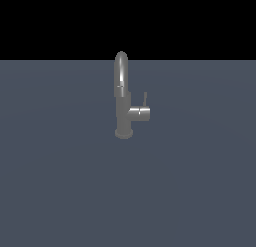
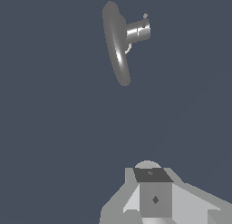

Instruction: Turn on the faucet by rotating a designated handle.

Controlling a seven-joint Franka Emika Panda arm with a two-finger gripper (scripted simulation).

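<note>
Where brushed-metal faucet [image 1: 122, 103] arches, thin rod handle [image 1: 145, 99], upright.

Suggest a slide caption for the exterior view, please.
Grey faucet stands alone on a flat surface, its thin handle upright, untouched.

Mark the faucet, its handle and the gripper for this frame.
faucet [image 1: 122, 108], exterior view, on its cylindrical body.
handle [image 1: 145, 99], exterior view, on the thin upright rod.
gripper [image 2: 155, 199], wrist view, on its grey housing; fingertips unseen.
</note>
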